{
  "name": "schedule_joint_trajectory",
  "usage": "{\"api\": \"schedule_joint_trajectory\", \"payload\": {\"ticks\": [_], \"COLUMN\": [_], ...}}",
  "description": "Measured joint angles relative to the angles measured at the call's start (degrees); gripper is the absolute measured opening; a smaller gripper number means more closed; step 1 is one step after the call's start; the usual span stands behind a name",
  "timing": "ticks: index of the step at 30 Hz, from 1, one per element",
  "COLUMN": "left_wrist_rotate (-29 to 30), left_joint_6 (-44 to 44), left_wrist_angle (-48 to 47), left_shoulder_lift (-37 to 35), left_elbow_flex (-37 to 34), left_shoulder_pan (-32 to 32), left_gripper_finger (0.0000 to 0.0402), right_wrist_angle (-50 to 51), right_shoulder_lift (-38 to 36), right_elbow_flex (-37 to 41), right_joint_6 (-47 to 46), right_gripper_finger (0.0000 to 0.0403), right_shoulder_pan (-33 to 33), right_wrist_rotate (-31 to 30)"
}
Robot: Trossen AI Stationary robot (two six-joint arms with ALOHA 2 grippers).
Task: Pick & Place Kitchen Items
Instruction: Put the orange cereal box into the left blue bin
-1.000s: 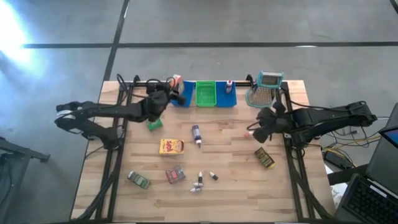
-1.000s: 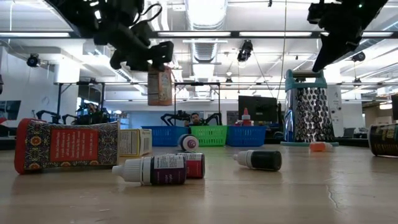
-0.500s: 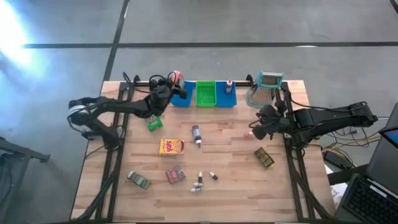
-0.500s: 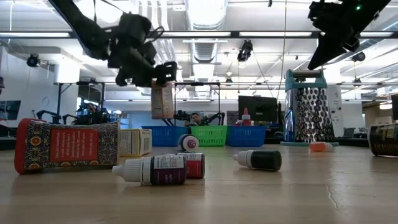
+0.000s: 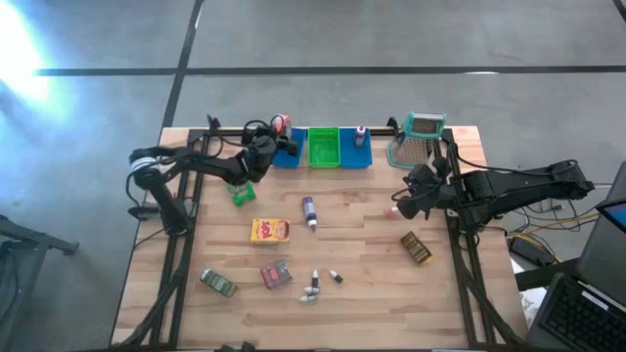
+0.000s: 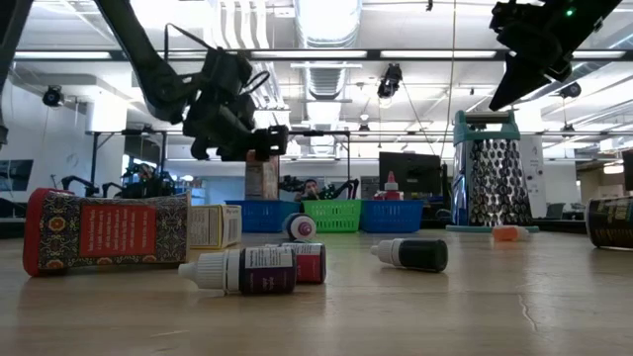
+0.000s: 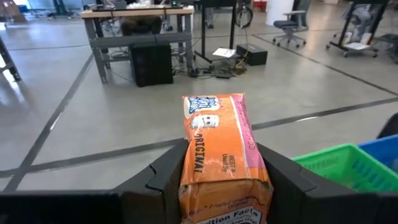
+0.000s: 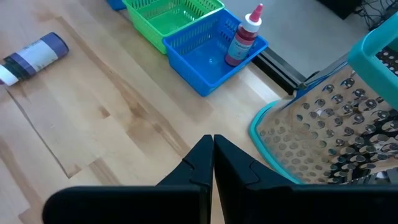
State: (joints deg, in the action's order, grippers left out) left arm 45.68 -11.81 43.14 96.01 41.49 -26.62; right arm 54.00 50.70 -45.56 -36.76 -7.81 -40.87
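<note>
Orange and pink, the packet (image 7: 219, 158) sat clamped between the left gripper's (image 5: 266, 149) fingers (image 7: 163, 180), which were part-closed on its sides. Over the last second that arm had carried it from above the open worktop (image 5: 362, 235) back toward the row of bins, and lower; in the low view the packet hung just under the fingers, in line with the left blue bin (image 5: 289, 149). I judged this the approach to a drop, with the release not yet made.

Across the worktop the right gripper (image 5: 408, 200) had hardly moved. Its fingers (image 8: 205, 163) were shut on nothing, hovering near the grater (image 5: 419, 140) and above a small pink thing (image 5: 391, 209).

Of the bins, the left blue one lay just ahead of the packet; I could not tell what it held. The green bin (image 5: 323, 147) beside it looked empty. The right blue bin (image 8: 208, 53) held one small red-capped bottle (image 8: 244, 36) standing upright.

Well behind the left fingers, out on the bare wood, lay a green packet (image 5: 242, 194), a yellow-red box (image 5: 270, 231), a purple bottle (image 5: 308, 210), a dark packet (image 5: 416, 247), a pink-red packet (image 5: 275, 276), another green packet (image 5: 218, 283) and a few tiny bottles (image 5: 318, 284), so most of the sorting was still to do.
</note>
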Motion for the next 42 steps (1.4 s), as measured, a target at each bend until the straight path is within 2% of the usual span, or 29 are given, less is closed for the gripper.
{"api": "schedule_joint_trajectory", "payload": {"ticks": [11, 21, 29, 37, 42], "left_wrist_rotate": [0.0, 0.0, 0.0, 3.1, 6.4], "left_joint_6": [-0.3, -3.5, -9.5, -10.9, -10.9], "left_wrist_angle": [-0.4, -0.7, -0.7, -1.1, -6.2], "left_shoulder_lift": [6.8, 7.0, 6.9, 6.9, 6.9], "left_elbow_flex": [4.1, 4.2, 4.4, 7.2, 9.3], "left_shoulder_pan": [-0.4, -0.3, 0.8, 2.9, 3.8], "left_gripper_finger": [0.0165, 0.0165, 0.0165, 0.0165, 0.0165], "right_wrist_angle": [0.0, 0.0, 0.0, -0.2, -0.2], "right_shoulder_lift": [0.0, 0.0, 0.0, 0.0, 0.0], "right_elbow_flex": [0.3, 1.6, 1.8, 1.8, 1.8], "right_joint_6": [0.5, 0.5, 0.7, 0.8, 0.8], "right_gripper_finger": [0.0008, 0.0008, 0.0008, 0.0008, 0.0008], "right_shoulder_pan": [0.0, 0.0, 0.0, 0.0, 0.0], "right_wrist_rotate": [-0.4, -0.4, -0.5, -1.3, -1.3]}}
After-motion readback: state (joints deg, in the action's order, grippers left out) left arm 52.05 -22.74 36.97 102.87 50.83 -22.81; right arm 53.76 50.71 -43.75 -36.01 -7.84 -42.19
